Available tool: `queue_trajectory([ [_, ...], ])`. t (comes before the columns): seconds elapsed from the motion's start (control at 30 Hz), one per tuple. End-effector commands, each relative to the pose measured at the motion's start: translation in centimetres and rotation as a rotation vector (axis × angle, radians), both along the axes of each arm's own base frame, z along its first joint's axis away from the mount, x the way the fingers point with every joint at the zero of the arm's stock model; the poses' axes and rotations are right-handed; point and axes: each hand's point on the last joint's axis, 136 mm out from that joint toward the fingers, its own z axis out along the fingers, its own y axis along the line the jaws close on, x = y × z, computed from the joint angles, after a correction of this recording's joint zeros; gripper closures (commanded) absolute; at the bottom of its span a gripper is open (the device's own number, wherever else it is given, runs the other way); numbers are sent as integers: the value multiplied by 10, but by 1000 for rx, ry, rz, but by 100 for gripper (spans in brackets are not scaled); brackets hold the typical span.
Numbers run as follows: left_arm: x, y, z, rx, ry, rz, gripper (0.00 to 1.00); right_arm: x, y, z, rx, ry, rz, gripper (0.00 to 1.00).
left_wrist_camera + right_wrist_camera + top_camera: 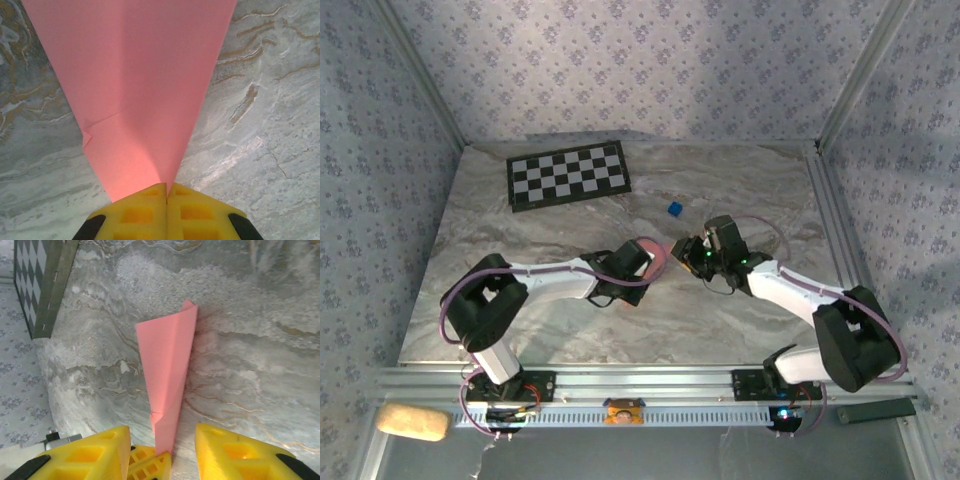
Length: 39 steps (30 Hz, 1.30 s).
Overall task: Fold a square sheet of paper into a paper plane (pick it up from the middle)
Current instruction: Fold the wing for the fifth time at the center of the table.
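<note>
Marble-patterned grey counter [620, 320] takes up most of the enclosure, with flowery wallpaper on the walls around it. Toward the back left a black-and-white checkerboard mat [568, 174] lies flat on the stone.

The 2 arms reach in from the near rail and meet close to the middle of the counter, wrists almost nose to nose. Between them is the paper plane [135, 75], a long salmon-pink folded dart that widens away from the left claw [166, 192]. That claw is clamped fully closed on the plane's narrow end, its 2 yellow fingers pressed together with the paper pinched in the seam.

The right claw [162, 440] stands partly open, with 1 yellow finger on either side of that same narrow end. Neither finger touches the paper, so it has hold of nothing. A small folded flap shows on the plane near the pinched end, and a soft shadow falls on the marble beside it.

A small blue block [674, 208] sits alone behind the claws, well apart from the mat.
</note>
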Motion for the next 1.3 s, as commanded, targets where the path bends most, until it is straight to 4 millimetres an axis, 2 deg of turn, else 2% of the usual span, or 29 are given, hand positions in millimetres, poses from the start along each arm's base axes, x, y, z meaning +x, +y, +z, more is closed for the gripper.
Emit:
queue_trajectory([
  [0.0,-3,-2,-6,-48,60,35,100,-9,-14,-11,-63,21,-12,61],
  [0.23,-3,3,-11,-96,108,87,100,-10,-20,-15,-93,7,-40,65],
  [0.4,-1,3,-9,-153,128,97,100,-6,-16,-4,-171,-149,-21,65],
  [0.57,2,-3,-6,-278,184,101,100,-10,-6,1,-228,-215,44,67],
  [0.67,5,-1,-7,-355,245,120,100,-14,3,-2,-177,-192,88,67],
  [0.87,6,-4,3,-536,406,115,100,-23,20,-16,-122,-148,157,68],
  [1.0,4,-1,-1,-592,467,114,100,-27,33,-22,-90,-133,211,69],
  [1.27,-1,-1,3,-649,527,86,100,-25,58,-22,-61,-146,288,71],
])
